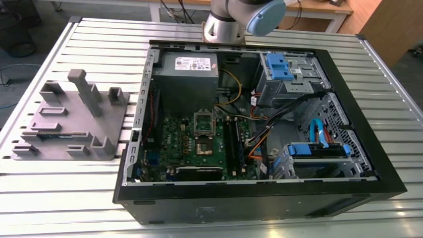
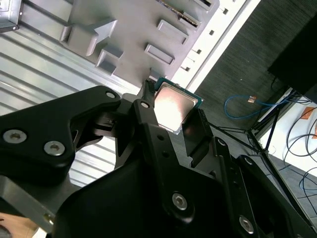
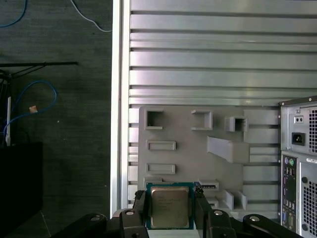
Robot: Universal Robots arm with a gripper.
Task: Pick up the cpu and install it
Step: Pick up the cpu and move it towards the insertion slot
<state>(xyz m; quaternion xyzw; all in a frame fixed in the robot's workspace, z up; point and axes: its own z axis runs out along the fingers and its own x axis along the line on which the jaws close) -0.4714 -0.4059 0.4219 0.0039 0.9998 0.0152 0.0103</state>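
Observation:
The cpu (image 3: 169, 207) (image 2: 173, 106), a small square chip with a shiny metal top and a green rim, sits between the black fingers (image 3: 140, 209) of my gripper (image 3: 170, 212) (image 2: 174, 113), which is shut on its two opposite edges. In both wrist views the gripper hangs well above the grey plastic tray (image 3: 188, 148) (image 2: 133, 29), near the tray's edge. In the exterior view the silver socket frame (image 1: 203, 130) lies on the green motherboard (image 1: 178, 148) inside the open computer case (image 1: 370, 163).
The grey tray (image 1: 116, 121) with upright blocks lies on the slatted metal table (image 1: 99, 44), at the exterior view's left of the case. An arm segment (image 1: 228, 22) stands behind the case. Cables, blue drive brackets (image 1: 281, 67) and a power supply (image 1: 188, 67) crowd the case interior.

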